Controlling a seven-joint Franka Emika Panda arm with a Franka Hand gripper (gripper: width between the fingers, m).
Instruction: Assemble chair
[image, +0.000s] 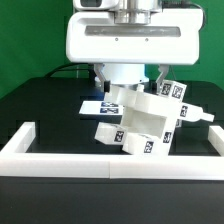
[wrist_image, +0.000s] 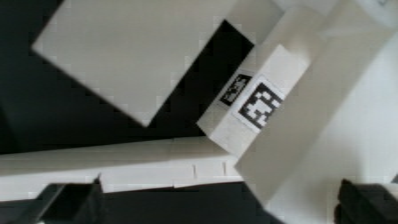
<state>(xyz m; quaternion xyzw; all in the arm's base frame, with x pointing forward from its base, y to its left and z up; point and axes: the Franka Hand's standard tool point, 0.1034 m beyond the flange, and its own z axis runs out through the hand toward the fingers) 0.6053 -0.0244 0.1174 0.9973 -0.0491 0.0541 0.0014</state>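
Chair parts are already joined into a blocky white cluster, which sits directly under the gripper and a little toward the exterior view's right of it. It rests on the black table, tilted rather than square, with its lower edge against or just beside the long white rail that borders the workspace on the side away from the arm. Black-and-white tags show on several of its faces.

Seen from the wrist, a flat slab and a square post with a tag lie below the fingers, whose dark tips frame the picture on either side. The post's long axis runs on a slant across the line between the two fingers, not parallel to it.

That slant is what the next move would seem to turn on: the wrist may need turning before the fingers can come down either side of a post. Whether the post is the intended part I cannot tell.

The jaws stand spread wide with nothing between them; the chair is not gripped.

Beyond the chair, under the arm's body, a thin flat marker board lies on the table. The rail encloses the work area like a low tray wall; inside it are only the chair and that board.
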